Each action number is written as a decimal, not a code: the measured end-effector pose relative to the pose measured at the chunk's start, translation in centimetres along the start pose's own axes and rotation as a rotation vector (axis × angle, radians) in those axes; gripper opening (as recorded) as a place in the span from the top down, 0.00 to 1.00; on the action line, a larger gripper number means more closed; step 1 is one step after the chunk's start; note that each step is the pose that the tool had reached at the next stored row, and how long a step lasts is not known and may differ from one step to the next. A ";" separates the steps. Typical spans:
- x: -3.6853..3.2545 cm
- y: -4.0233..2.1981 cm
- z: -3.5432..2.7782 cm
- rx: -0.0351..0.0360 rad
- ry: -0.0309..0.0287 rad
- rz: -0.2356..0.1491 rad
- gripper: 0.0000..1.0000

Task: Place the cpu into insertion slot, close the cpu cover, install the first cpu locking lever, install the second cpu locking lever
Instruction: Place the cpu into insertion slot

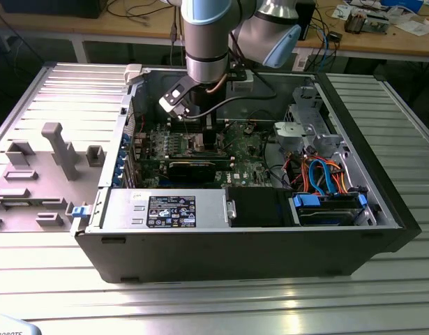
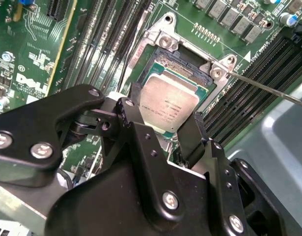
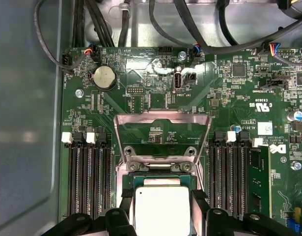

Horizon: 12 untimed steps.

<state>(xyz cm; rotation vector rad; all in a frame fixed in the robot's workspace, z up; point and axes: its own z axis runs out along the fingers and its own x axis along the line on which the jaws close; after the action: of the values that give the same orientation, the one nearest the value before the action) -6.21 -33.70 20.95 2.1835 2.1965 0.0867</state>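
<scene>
Metal-topped cpu (image 3: 163,209) looks light, stiff, probably fragile underneath; gripper (image 2: 165,110) pinches its side edges over the slot (image 2: 181,63), cover (image 3: 162,117) up.

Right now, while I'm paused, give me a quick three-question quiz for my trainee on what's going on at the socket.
1. True or false: the metal cover is folded down over the chip.
2. Pick one: what does the hand grip between its fingers? A the chip; B a cable; C the round battery.
3. Short answer: in the first wrist view, what long black parts run along both sides of the socket?

Key
1. False: the cover stands open, and the chip's top is bare.
2. A.
3. The memory slots.
</scene>
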 end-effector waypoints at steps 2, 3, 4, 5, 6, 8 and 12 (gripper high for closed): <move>0.09 -0.01 0.24 0.0000 -0.0001 0.000 0.46; 0.09 -0.07 0.30 0.0000 -0.0001 0.000 0.46; 0.09 -0.18 0.33 0.0001 -0.0002 0.000 0.46; 0.09 -0.31 0.37 0.0001 -0.0002 0.000 0.46; 0.10 -0.41 0.40 0.0000 0.0000 0.000 0.46; 0.11 -0.44 0.57 -0.0001 0.0002 0.000 0.46; 0.11 -0.46 0.76 0.0000 0.0000 0.001 0.46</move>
<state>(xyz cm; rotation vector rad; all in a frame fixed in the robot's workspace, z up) -6.62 -33.58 20.15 2.1843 2.1957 0.0867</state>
